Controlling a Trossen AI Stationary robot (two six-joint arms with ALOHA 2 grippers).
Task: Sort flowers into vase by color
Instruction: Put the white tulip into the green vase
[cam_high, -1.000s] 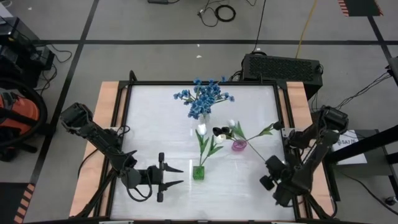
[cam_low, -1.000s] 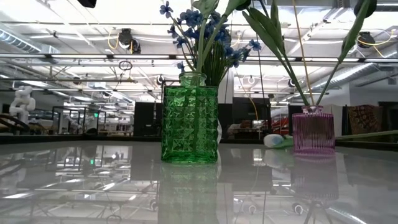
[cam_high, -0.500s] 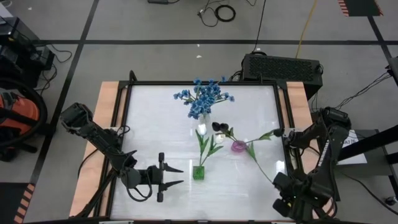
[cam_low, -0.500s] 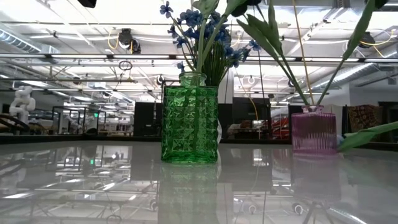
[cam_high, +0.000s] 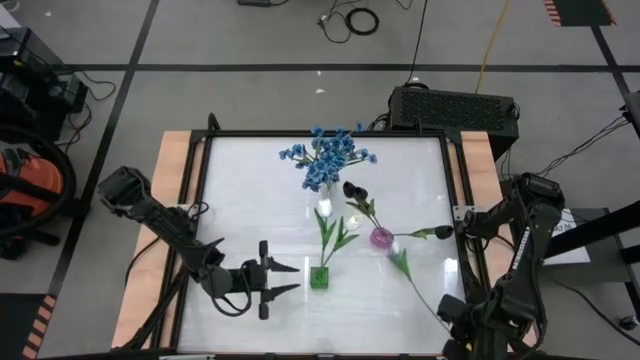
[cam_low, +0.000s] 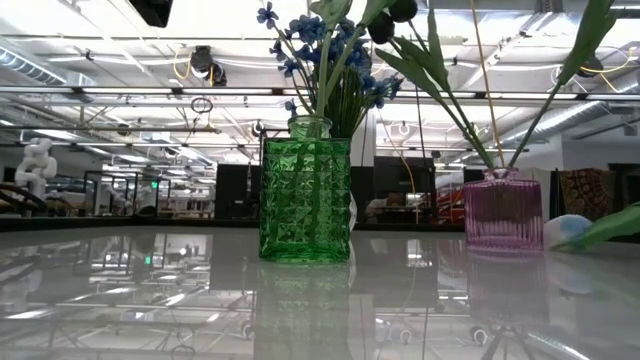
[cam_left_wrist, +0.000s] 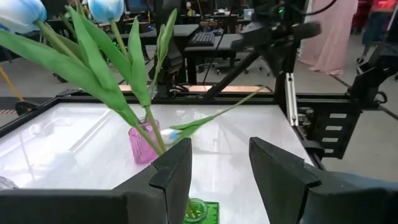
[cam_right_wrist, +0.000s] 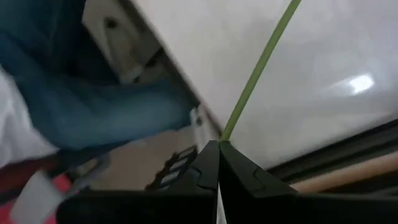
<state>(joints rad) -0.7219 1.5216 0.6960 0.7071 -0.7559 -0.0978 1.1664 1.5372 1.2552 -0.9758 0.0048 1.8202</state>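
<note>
So the table (cam_high: 250, 200) holds a blue bunch (cam_high: 328, 155) at the back, a green vase (cam_high: 319, 277) with two white tulips, and a pink vase (cam_high: 382, 237) with dark tulips (cam_high: 350, 189). Right gripper (cam_right_wrist: 217, 144) sits off the near right corner, pinching the end of a long stem (cam_high: 415, 280) whose white bud (cam_low: 568, 230) lies beside the pink vase. Left gripper (cam_high: 272, 279) waits spread near the green one. Risk: that stem is gripped at its very tip (floppy), so swinging it could knock the pink vase over.
</note>
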